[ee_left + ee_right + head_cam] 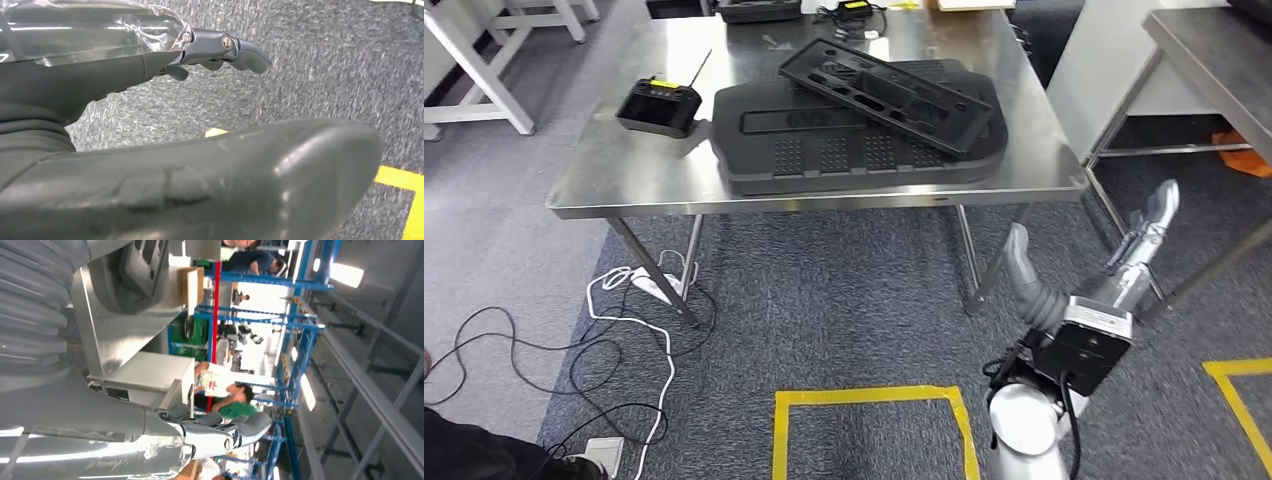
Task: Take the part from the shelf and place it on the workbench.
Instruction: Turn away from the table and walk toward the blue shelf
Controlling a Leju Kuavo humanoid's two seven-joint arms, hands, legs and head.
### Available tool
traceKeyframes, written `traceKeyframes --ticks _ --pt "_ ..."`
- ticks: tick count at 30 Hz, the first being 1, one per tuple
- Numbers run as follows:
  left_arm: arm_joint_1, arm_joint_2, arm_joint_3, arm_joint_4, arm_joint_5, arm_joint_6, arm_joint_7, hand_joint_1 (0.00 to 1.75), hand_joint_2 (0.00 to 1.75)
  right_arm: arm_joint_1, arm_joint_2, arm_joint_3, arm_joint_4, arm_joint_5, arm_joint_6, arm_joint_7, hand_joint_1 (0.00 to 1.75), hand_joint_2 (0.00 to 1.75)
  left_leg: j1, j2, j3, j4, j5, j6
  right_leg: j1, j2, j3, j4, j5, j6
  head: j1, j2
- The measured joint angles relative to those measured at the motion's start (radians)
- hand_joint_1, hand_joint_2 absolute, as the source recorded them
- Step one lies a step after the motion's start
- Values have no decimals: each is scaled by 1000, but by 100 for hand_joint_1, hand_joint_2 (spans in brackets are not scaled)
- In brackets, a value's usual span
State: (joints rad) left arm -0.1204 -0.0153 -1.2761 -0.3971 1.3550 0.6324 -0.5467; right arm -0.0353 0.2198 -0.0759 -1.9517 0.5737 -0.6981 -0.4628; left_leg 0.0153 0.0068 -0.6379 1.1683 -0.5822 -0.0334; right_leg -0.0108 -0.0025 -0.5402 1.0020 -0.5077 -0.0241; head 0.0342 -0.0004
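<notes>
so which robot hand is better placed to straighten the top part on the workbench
Right, probably. The right robot hand is raised and empty beside the workbench corner nearest the tilted top part. The left robot hand hangs over the carpet, fingers extended.

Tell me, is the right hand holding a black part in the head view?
No, the right hand hangs open beside the table; both black parts lie on it.

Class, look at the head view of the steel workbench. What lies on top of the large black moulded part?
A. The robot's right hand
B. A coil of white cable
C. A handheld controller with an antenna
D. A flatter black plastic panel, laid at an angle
D: the flat black panel lies askew across the large black part, while the controller sits beside it on the workbench.
</notes>
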Motion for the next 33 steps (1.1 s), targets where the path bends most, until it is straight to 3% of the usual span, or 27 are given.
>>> traceKeyframes --ticks 2,3,4,6,8,12,14,16,17,18,19,20,22,23,24,27,29,31,33 --pt "1 0 0 0 0 -1 0 0 0 1 0 -1 0 0 0 2 0 175 0 0 -39 114 -52 -4 2 -1 -12 6 4 -3 -10 0" --pt "2 0 0 0 0 -1 0 0 0 1 -1 -2 0 0 0 3 0 175 0 0 -38 129 -53 -3 4 -1 -17 9 6 -3 -13 0" --pt "2 0 -1 0 0 -1 0 0 0 1 -1 -3 0 -1 0 3 0 175 0 0 -18 105 -36 -1 4 -1 -21 12 7 -3 -15 0" --pt "2 0 -1 0 0 -1 0 0 0 1 -1 -6 0 -1 0 3 0 175 -1 0 59 -27 19 7 5 -1 -24 18 7 0 -19 0" --pt "1 0 -1 0 0 -1 0 0 0 0 -1 -7 -1 -2 0 3 0 175 -4 -1 108 -131 49 16 8 0 -30 25 9 7 -22 0" --pt "2 0 -1 0 2 -1 0 0 0 0 -2 -9 -4 -2 0 3 0 175 -5 1 103 -156 64 36 8 1 -41 31 11 30 -23 0" --pt "0 0 -1 0 3 -1 0 0 0 -2 -2 -10 -5 -1 0 3 0 175 0 4 95 -164 77 49 6 2 -65 87 -37 42 -14 0" --pt "0 0 -1 0 4 -1 0 0 0 -2 -3 -12 -6 -1 0 3 0 175 -1 6 84 -163 85 55 2 2 -111 206 -111 51 0 0" --pt "0 0 -1 0 5 -1 0 0 0 -1 -3 -12 -6 -1 0 2 0 131 -1 6 78 -162 88 56 1 2 -130 262 -135 55 4 0" --pt "1 0 -1 0 5 -1 0 0 0 0 -3 -13 -6 -1 0 2 0 87 -2 6 73 -161 91 56 -1 2 -135 290 -140 57 8 0" --pt "1 0 -1 0 6 -1 0 0 0 0 -3 -13 -6 -1 0 2 0 44 -1 6 68 -159 93 55 -2 2 -122 278 -126 57 12 0" --pt "1 0 -1 0 6 -1 0 0 0 0 -3 -13 -6 -1 0 2 0 0 -1 6 66 -157 95 53 -3 2 -89 229 -97 57 16 0" --pt "1 -1 -1 0 6 -1 0 0 0 -2 -3 -13 -6 -1 0 1 0 0 -2 5 62 -152 97 48 -3 2 -10 85 -43 52 24 0" --pt "0 -1 -1 0 6 -1 0 0 0 -3 -3 -14 -6 -1 0 0 0 0 -3 5 60 -150 99 43 -1 2 13 36 -29 48 27 0" --pt "0 -1 -1 0 6 -1 0 0 0 -4 -3 -15 -6 -1 0 0 0 0 -4 5 58 -149 102 37 1 4 23 11 -26 43 27 0" --pt "0 -1 -1 0 5 -1 -1 0 0 -4 -3 -19 -8 -1 0 -2 0 0 -4 4 54 -146 106 18 3 5 17 4 -16 24 21 0" --pt "0 -1 -1 0 5 -1 -2 0 0 -4 -3 -21 -9 0 0 -4 0 0 -2 2 37 -100 66 8 -1 3 11 -3 -4 9 11 0" --pt "1 -1 -1 0 5 0 -3 0 0 -5 -3 -25 -11 1 0 -5 0 0 -1 0 -7 19 -11 1 0 0 0 -1 3 1 -3 0" --pt "3 -1 -2 0 4 0 -3 0 0 -2 -3 -29 -12 3 0 -1 0 87 0 0 -40 122 -56 -1 2 -2 -13 6 7 -2 -12 0"
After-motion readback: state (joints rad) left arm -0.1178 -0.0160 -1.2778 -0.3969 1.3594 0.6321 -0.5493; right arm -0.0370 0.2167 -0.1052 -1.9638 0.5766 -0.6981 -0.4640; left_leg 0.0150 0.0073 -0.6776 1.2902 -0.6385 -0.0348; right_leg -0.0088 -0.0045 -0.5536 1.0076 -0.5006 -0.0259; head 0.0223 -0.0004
